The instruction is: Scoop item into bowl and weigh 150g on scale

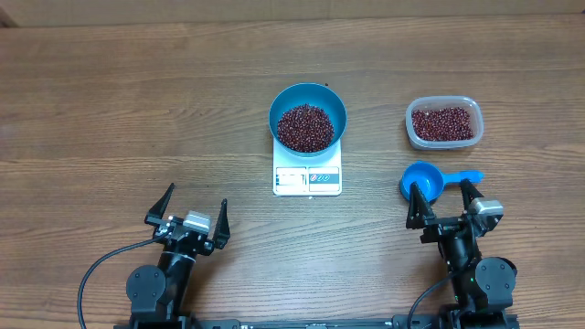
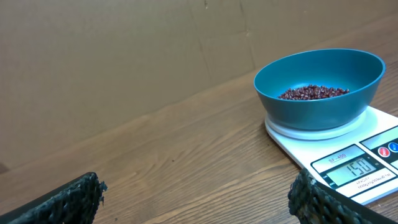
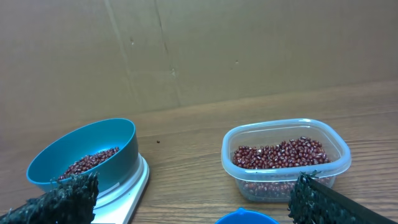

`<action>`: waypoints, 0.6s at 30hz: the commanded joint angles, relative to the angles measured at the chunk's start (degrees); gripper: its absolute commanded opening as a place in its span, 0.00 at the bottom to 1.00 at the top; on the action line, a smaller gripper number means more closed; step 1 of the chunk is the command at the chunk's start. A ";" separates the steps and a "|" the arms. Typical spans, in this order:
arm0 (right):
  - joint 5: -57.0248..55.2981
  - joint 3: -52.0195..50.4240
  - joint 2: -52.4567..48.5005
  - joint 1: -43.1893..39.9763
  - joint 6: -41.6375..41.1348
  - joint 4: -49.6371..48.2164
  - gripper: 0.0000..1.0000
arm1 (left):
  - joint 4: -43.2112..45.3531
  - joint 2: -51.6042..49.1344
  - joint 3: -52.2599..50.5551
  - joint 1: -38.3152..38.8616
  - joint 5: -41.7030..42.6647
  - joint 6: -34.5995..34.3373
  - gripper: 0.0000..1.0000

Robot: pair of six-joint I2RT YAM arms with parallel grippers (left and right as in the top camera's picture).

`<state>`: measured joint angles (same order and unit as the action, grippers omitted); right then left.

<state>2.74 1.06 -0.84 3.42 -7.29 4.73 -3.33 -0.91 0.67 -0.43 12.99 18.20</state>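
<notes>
The blue bowl point(image 1: 335, 108) stands on the white scale point(image 1: 308, 179) at the table's centre, with a heap of red-brown beans point(image 1: 305, 128) inside. In the left wrist view the bowl point(image 2: 323, 109) sits on the scale point(image 2: 298, 146), whose display reads 150. My left gripper point(image 1: 196, 199) is open near the front left, well apart from the scale, nothing between its fingers point(image 2: 81, 193). My right gripper point(image 1: 440, 190) is open at the front right, just in front of the blue scoop point(image 1: 425, 181), which lies on the table. The right wrist view shows the bowl point(image 3: 118, 146) and the scoop's rim point(image 3: 245, 218).
A clear plastic tub point(image 1: 410, 128) partly filled with beans point(image 1: 443, 124) stands right of the scale, beyond the scoop. In the right wrist view the tub point(image 3: 231, 140) lies ahead between my fingers. A brown cardboard wall closes off the table's far side.
</notes>
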 commanded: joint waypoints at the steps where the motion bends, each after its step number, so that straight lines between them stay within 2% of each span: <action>1: -0.15 -0.61 0.68 -0.07 -0.20 -0.20 1.00 | 0.15 0.66 -0.42 -0.31 -0.37 0.04 1.00; 18: -0.15 -0.61 0.68 -0.07 -0.17 -0.20 1.00 | 0.15 0.66 -0.39 -0.31 -0.37 0.04 0.99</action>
<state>2.74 1.06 -0.84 3.40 -7.27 4.73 -3.33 -0.91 0.67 -0.43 12.99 18.20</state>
